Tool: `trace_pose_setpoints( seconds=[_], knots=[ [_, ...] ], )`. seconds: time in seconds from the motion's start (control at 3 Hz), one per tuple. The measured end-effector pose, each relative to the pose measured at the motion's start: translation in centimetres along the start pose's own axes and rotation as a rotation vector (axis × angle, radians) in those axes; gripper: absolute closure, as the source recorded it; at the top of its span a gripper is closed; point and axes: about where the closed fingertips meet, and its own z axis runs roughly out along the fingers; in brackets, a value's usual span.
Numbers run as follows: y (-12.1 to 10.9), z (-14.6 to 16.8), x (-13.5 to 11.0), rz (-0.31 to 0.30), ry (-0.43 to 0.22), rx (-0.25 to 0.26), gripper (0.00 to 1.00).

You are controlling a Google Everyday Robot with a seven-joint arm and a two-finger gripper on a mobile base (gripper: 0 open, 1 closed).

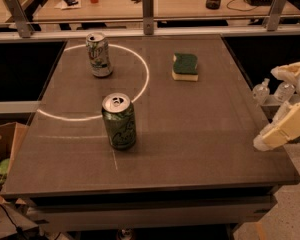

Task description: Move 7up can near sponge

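The 7up can [119, 122], dark green with pale script and a silver top, stands upright on the dark table [200, 134], front left of centre. The sponge [185, 66], dark green on a pale yellow base, lies flat at the back, right of centre. My gripper [266, 108] hangs off the table's right edge, far to the right of the can. Its two cream fingers [282, 130] point left with a wide gap between them, and it is empty.
A paler silver-white can with green lettering [99, 54] stands at the back left, inside a white circle line [142, 84] drawn on the table. Metal posts [148, 11] and a desk with clutter lie behind. A cardboard box [2, 149] sits on the floor at the left.
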Motion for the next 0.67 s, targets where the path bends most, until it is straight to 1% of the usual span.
trace_pose_setpoints(
  seconds=[0.33, 0.67],
  knots=[
    [-0.4, 2.8, -1.3, -0.040, -0.255, -0.061, 0.00],
    [2.7, 4.4, -4.9, -0.097, -0.464, -0.226, 0.00]
  ],
)
